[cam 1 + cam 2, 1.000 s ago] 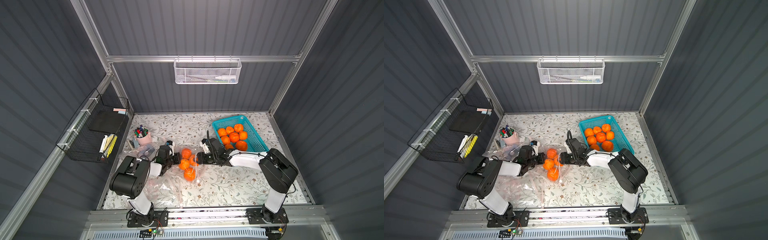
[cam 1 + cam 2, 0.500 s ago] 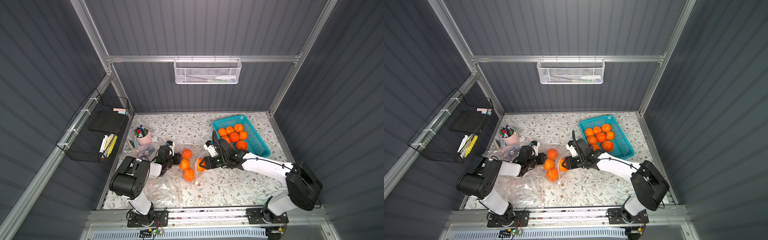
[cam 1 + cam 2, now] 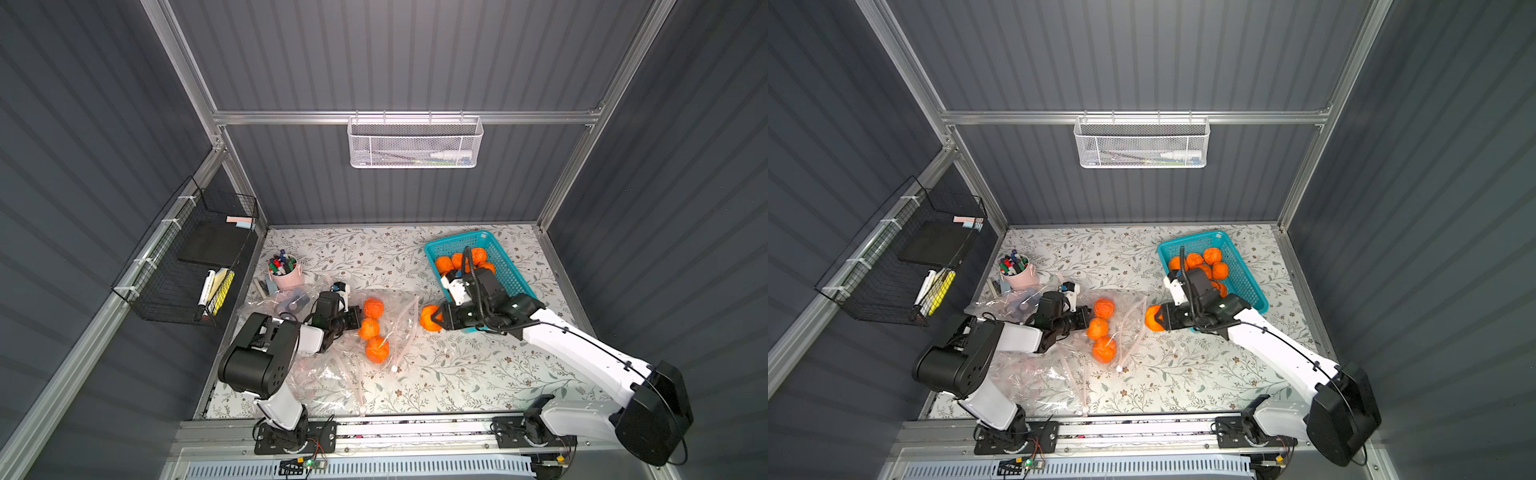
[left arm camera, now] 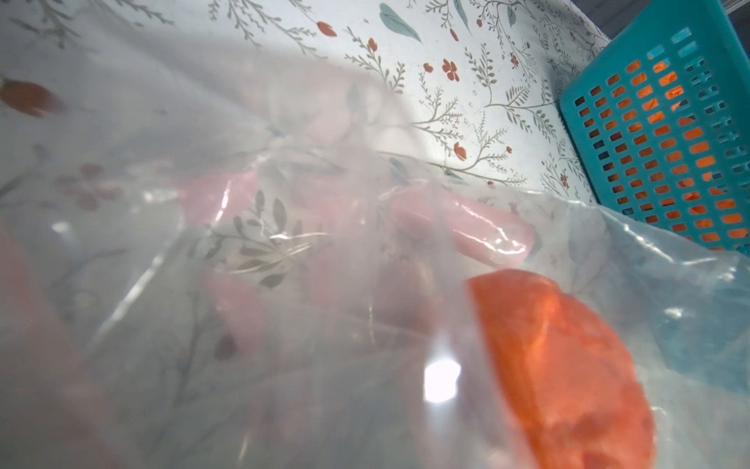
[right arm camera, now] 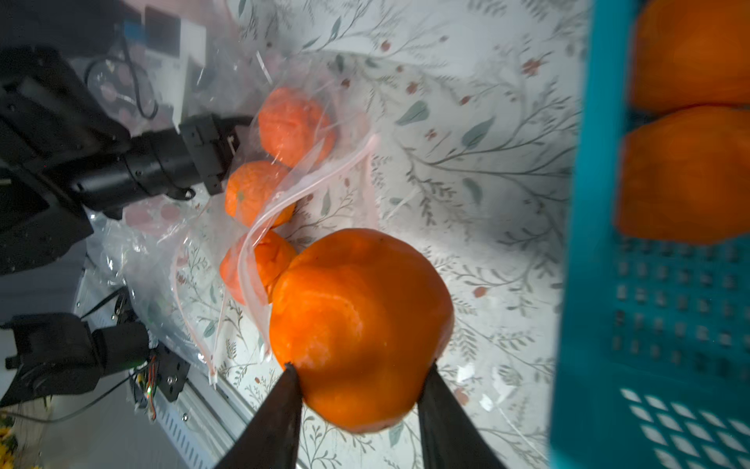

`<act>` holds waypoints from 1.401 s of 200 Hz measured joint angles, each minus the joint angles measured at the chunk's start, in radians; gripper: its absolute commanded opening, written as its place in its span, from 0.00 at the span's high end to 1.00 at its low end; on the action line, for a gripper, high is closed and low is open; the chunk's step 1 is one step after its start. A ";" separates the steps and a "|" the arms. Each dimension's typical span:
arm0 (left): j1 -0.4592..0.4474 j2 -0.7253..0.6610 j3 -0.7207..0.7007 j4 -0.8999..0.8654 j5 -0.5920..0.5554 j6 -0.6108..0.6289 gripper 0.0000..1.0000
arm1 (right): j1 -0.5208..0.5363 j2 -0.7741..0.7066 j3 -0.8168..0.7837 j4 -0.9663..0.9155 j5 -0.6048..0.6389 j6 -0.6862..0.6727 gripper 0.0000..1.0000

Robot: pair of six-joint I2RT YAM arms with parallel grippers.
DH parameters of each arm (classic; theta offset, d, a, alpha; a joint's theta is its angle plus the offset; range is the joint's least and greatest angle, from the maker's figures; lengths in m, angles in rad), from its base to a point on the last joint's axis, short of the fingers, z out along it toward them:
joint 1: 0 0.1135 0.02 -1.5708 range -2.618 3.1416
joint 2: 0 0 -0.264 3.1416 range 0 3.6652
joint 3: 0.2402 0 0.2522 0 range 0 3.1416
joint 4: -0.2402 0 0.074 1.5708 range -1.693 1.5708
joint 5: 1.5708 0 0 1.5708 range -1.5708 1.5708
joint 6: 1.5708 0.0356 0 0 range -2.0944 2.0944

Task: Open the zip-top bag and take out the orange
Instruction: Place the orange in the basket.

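- Change: a second ago the right tool [image 3: 432,318] was at the mouth of the clear plastic zip-top bag [image 3: 395,332]. It has since drawn back, clear of the bag, with one round orange fruit [image 3: 429,319].
- Right tool: the right wrist view shows its two dark fingers [image 5: 290,390] set partway apart, clamping the fruit on opposite sides. The fruit hangs above the floral-patterned table [image 3: 457,374], between the bag's mouth and the teal plastic basket [image 3: 455,241].
- Meaning: the bag is plainly open, its pink zip strips parted, and one fruit is out. I judge the taking-out done for this fruit, with only the setting-down left, most likely in the basket just beside it.
- Left tool [image 3: 353,318]: closed tight at the bag's far edge, apparently pinching the film. Plastic veils its own wrist view.
- Bag contents: three other oranges [image 3: 369,328] lie in a row inside, on the table.
- Basket contents: several loose oranges [image 3: 446,262], partly hidden by the right arm, so no sure count.
- Other holders: a pink cup of pens [image 3: 284,276] stands near the left arm, a white mesh wall basket [image 3: 415,145] hangs behind, and a black wire rack [image 3: 187,257] sits at the side.
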 measured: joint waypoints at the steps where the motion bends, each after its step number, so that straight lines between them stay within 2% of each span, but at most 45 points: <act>1: 0.000 0.000 0.000 0.000 0.000 0.000 1.00 | -0.004 -0.003 0.000 -0.001 0.001 -0.001 0.60; 35: 0.000 -0.002 0.000 -0.001 0.000 0.000 1.00 | -0.169 -0.112 0.009 -0.043 0.090 -0.023 0.59; 70: 0.000 -0.002 0.000 -0.004 0.000 0.000 1.00 | -0.306 -0.099 0.039 -0.096 0.230 -0.042 0.58; 100: 0.000 -0.002 0.000 -0.005 0.001 0.000 1.00 | -0.402 -0.008 0.063 -0.103 0.328 -0.053 0.58; 133: 0.000 -0.002 0.000 -0.005 0.004 0.000 1.00 | -0.449 0.165 0.115 -0.084 0.378 -0.053 0.60; 165: 0.000 -0.002 0.000 -0.005 0.005 0.000 1.00 | -0.477 0.280 0.170 -0.093 0.360 -0.050 0.57; 187: 0.000 -0.002 0.000 -0.005 0.007 0.000 1.00 | -0.483 0.306 0.214 -0.115 0.344 -0.044 0.45; 237: 0.000 -0.002 0.000 -0.005 0.008 0.001 1.00 | -0.483 0.325 0.233 -0.114 0.301 -0.062 0.44; 264: 0.000 -0.002 0.000 -0.006 0.008 0.002 1.00 | -0.485 0.352 0.260 -0.112 0.179 -0.060 0.48; 280: 0.000 -0.002 0.000 -0.006 0.008 0.003 1.00 | -0.476 0.303 0.222 -0.073 0.061 -0.059 0.49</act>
